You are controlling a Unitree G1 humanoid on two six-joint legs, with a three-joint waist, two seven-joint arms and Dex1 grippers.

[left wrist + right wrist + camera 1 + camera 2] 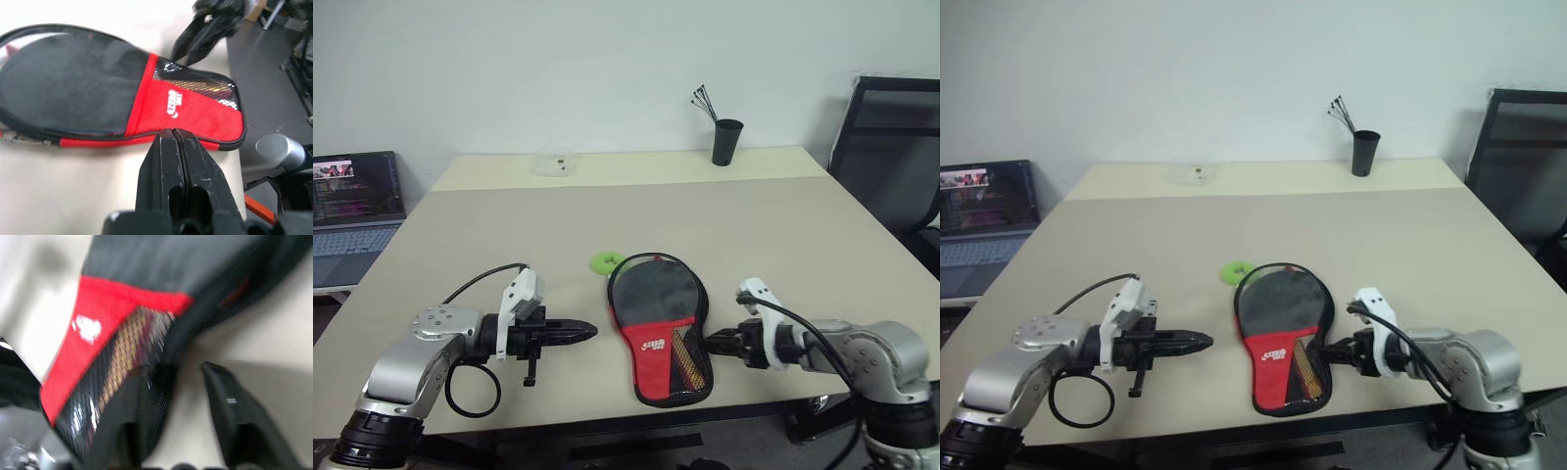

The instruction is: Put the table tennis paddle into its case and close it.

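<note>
On the desk [783, 225] the case [661, 328] lies between both end effectors, a green ring [606, 261] just behind it. The left end effector [585, 334] is pressed together. The right end effector [186, 382] is spread beside the case's edge.

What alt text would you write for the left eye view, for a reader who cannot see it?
A red and black case lies on a beige table between two grippers: the left gripper shut and apart from it, the right gripper at its edge. Behind the case lies a small green ring; a black cup stands at the far edge.

White logo on case [655, 345]; lettering too small to read.
</note>
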